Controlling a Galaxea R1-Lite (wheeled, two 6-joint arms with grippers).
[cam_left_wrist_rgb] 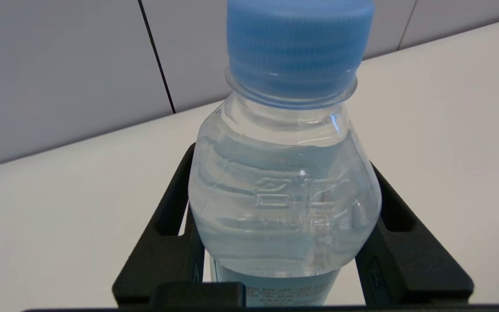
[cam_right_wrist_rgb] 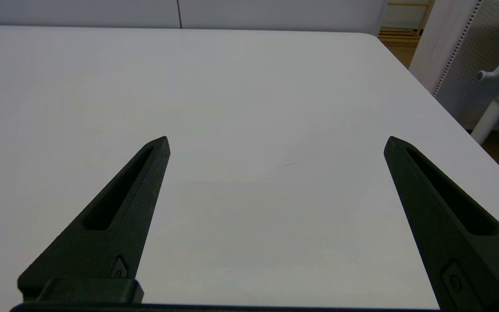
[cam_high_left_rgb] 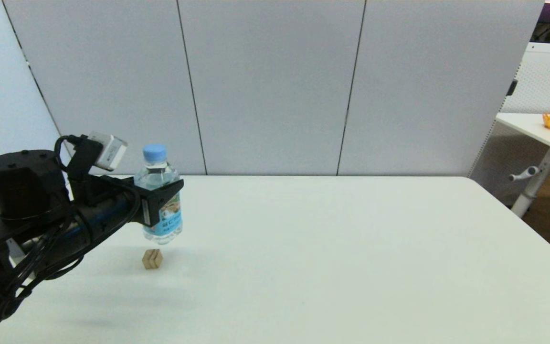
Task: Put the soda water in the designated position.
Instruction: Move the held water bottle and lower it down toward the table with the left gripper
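Head view: my left gripper (cam_high_left_rgb: 163,203) is clamped around the soda water (cam_high_left_rgb: 159,193), holding it upright and clear of the white table (cam_high_left_rgb: 332,258), over the left part of the tabletop. The bottle's light-blue cap (cam_high_left_rgb: 154,152) stands above my fingers; its blue label with the orange-tan picture shows below them. A small wooden cube (cam_high_left_rgb: 152,259) rests on the table just below and slightly nearer than the bottle's base, apart from it. Grey wall panels (cam_high_left_rgb: 270,86) close off the far side of the table.

Left wrist view: the soda water (cam_left_wrist_rgb: 284,190) fills the space between my two black fingers (cam_left_wrist_rgb: 167,242), which press against its sides at the top of the label. The ribbed cap (cam_left_wrist_rgb: 295,43) and the clear, liquid-filled shoulder rise above the grip.

Right wrist view: my right gripper (cam_right_wrist_rgb: 275,143) is spread wide, holding nothing, its fingers (cam_right_wrist_rgb: 115,216) poised over bare tabletop (cam_right_wrist_rgb: 254,86) toward the right side. A white stand with a lever (cam_right_wrist_rgb: 498,95) is visible on the floor beyond the table's right edge.
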